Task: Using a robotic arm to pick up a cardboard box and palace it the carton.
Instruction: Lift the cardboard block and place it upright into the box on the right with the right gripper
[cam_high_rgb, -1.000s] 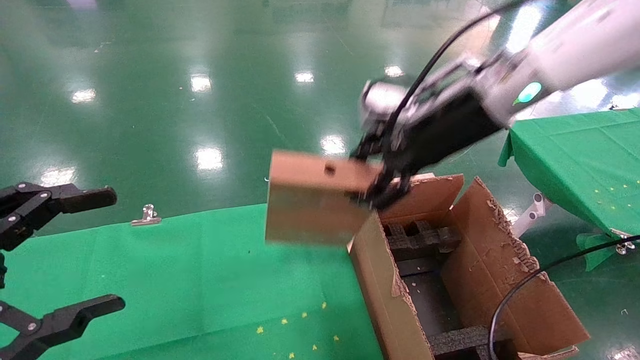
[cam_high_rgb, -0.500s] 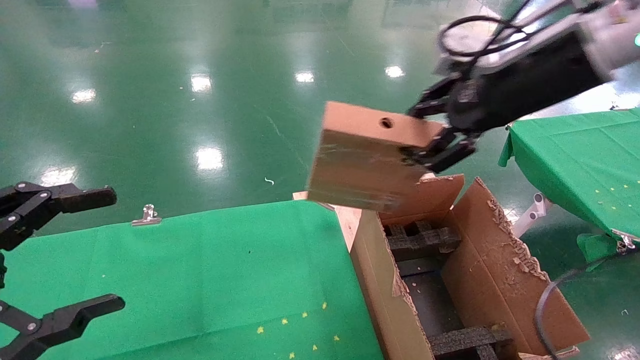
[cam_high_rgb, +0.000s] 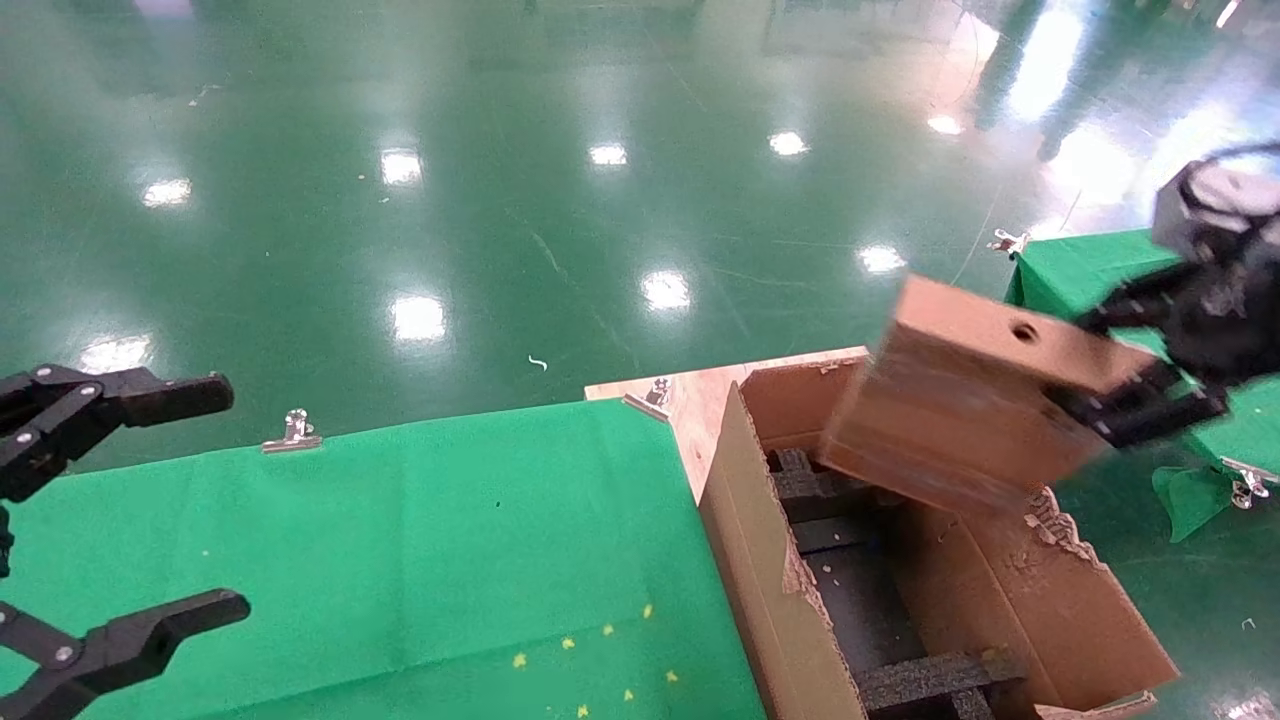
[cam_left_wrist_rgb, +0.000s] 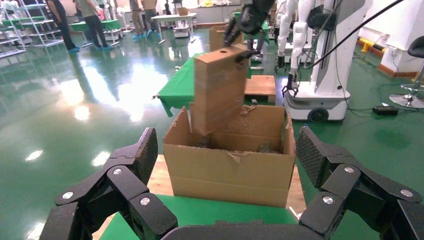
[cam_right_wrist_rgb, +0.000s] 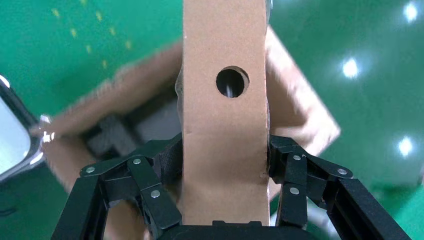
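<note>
My right gripper (cam_high_rgb: 1085, 365) is shut on the cardboard box (cam_high_rgb: 960, 410), a brown oblong block with a small round hole in its upper face. The box hangs tilted over the far right part of the carton (cam_high_rgb: 760, 560), its lower edge near the carton's rim. Black foam inserts (cam_high_rgb: 930, 680) lie inside the carton. In the right wrist view the box (cam_right_wrist_rgb: 223, 125) is clamped between both fingers (cam_right_wrist_rgb: 160, 165) of that gripper (cam_right_wrist_rgb: 223, 160). The left wrist view shows the box (cam_left_wrist_rgb: 217, 90) above the carton (cam_left_wrist_rgb: 230, 170). My left gripper (cam_high_rgb: 220, 497) stays open at the left, holding nothing.
A green-covered table (cam_high_rgb: 400, 540) lies left of the carton, with metal clips (cam_high_rgb: 295, 430) on its far edge. A bare wooden corner (cam_high_rgb: 690, 400) shows behind the carton. A second green table (cam_high_rgb: 1090, 270) stands at the right. A white robot (cam_left_wrist_rgb: 325, 60) stands beyond.
My right gripper has carried the cardboard box to the right, from above the table's edge to over the carton's far right side, and somewhat higher than half a second ago. The left gripper has not moved.
</note>
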